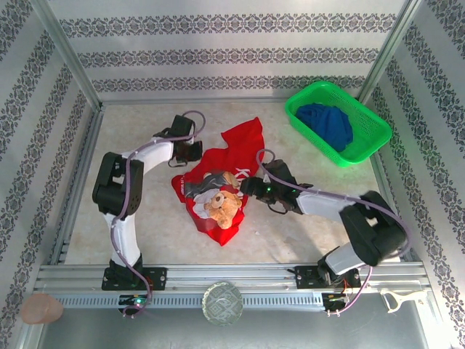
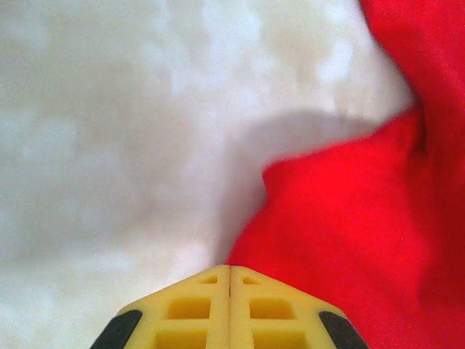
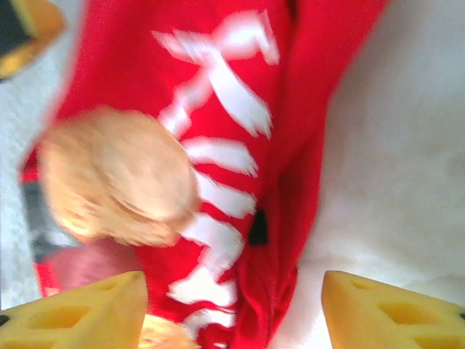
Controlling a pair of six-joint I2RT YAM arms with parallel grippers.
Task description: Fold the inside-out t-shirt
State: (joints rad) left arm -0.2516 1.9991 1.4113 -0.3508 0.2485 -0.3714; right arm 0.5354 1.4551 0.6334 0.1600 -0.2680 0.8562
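Probably a robot lab cell: aluminium frame (image 1: pixel 232 275), patterned wall panels (image 1: pixel 232 51) (arms (image 1: pixel 125 234) bolted on).

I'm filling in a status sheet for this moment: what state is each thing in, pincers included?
t-shirt: crumpled on the table, not folded, print facing up.
left pincer: shut, at the shirt's edge, no cloth seen between its fingers.
right pincer: open, over the shirt's print.
blue garment: bunched inside the basket.
green basket: upright, at the far right corner.

Top external: you look down from behind over the counter (image 1: pixel 290 236).
Left wrist: close; t-shirt (image 2: pixel 349 233) right of left fingers (image 2: pixel 182 313).
Right wrist: close; t-shirt between right fingers (image 3: pixel 87 313).
Shared: t-shirt.
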